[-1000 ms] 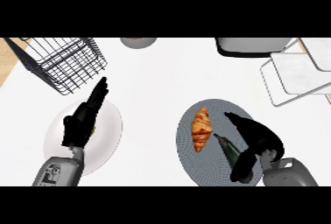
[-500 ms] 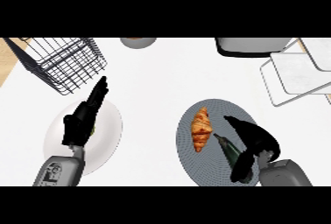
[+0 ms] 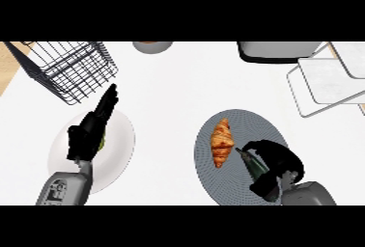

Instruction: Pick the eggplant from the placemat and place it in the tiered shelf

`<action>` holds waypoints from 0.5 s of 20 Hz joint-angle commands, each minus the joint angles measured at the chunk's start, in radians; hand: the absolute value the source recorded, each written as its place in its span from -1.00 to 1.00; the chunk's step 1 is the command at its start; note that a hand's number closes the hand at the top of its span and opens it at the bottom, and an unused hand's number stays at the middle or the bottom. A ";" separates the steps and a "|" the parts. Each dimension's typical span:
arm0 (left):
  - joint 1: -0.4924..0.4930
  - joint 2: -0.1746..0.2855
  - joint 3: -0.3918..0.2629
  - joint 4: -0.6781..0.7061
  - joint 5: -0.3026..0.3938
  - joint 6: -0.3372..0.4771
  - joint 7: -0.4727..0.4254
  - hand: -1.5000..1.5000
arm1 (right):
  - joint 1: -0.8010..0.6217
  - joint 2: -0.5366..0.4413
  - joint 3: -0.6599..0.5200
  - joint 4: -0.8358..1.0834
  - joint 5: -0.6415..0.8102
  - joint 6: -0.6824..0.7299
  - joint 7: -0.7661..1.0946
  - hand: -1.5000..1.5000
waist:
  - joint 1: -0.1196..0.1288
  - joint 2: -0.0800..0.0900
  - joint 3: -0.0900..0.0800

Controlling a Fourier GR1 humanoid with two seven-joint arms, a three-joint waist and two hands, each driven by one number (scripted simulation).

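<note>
Down at 5 o'clock on the grey placemat point(image 3: 246, 123), right hand point(image 3: 282, 161) curled round the dark eggplant point(image 3: 253, 165), croissant point(image 3: 222, 143) just beside it, left hand point(image 3: 89, 134) straight-fingered over the white plate point(image 3: 122, 147) at 8 o'clock, tiered shelf point(image 3: 325, 80) off at 2 o'clock.

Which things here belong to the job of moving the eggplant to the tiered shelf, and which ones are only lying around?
For the job: eggplant, placemat under it, tiered shelf, right hand curled round the eggplant.
Lying about: croissant on the placemat, white plate, wire basket, left hand open over the white plate.
</note>
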 commanded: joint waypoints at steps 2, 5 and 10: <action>0.095 -0.001 -0.011 -0.041 -0.004 -0.021 -0.068 0.00 | 0.019 -0.027 0.045 -0.030 0.044 0.049 -0.039 1.00 | 0.002 0.000 0.001; 0.012 -0.003 -0.006 -0.083 -0.010 -0.012 0.056 0.00 | 0.111 -0.043 0.093 -0.048 0.117 -0.058 -0.146 1.00 | -0.002 0.000 0.001; 0.020 0.009 0.033 -0.004 -0.001 -0.019 -0.014 0.00 | 0.098 -0.023 0.048 -0.117 0.178 -0.189 -0.140 1.00 | -0.007 0.000 0.001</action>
